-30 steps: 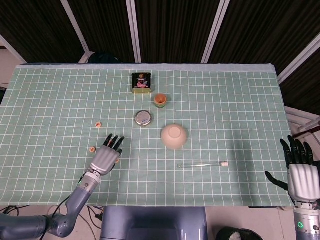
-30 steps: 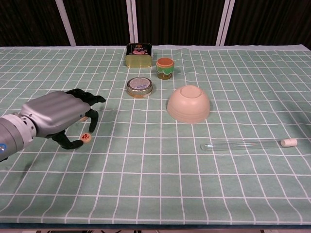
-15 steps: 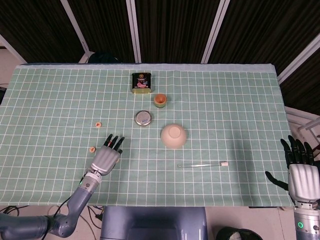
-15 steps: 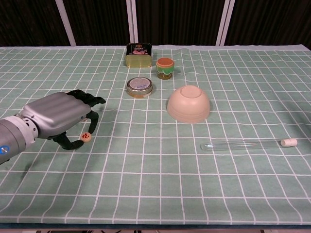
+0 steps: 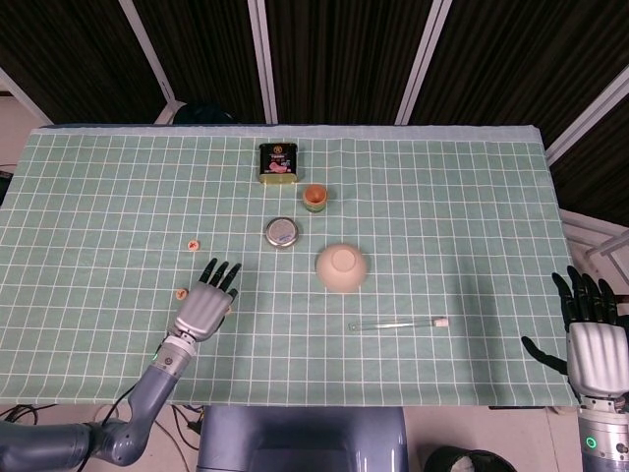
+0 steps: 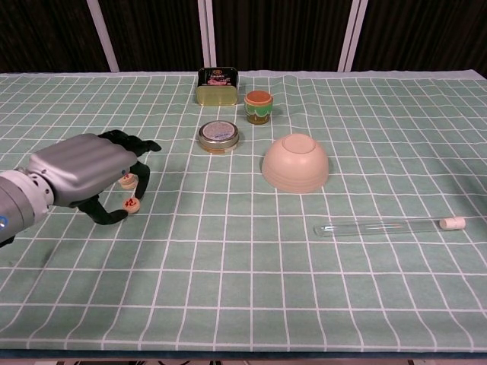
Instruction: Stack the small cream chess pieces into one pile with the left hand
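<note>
On the green checked tabletop (image 6: 251, 251), toward my left, my left hand (image 6: 84, 171) is hovering palm down with its dark fingers (image 6: 135, 144) curled downward. Whether it is pinching anything I cannot tell: in the chest view one cream chess piece (image 6: 132, 205) is tilting on edge just beside the thumb tip, possibly touching it. Another cream chess piece (image 6: 128, 181) is showing between the fingers in that view; in the head view it is hidden under the hand (image 5: 202, 308), and the nearer piece (image 5: 181, 292) is just to the hand's right.

Toward the middle, an upturned cream bowl (image 6: 295, 163) is sitting rim down. Behind it and to the left, a round flat tin (image 6: 218, 136) is lying near a small cup with an orange lid (image 6: 259, 106), and a dark rectangular tin (image 6: 217, 84) is standing farthest back. A glass tube (image 6: 388, 226) with a white stopper is lying on its side to the right of the bowl.

At the near right corner, my right hand (image 5: 590, 339) is waiting off the cloth's edge, fingers pointing up, spread and holding nothing.
</note>
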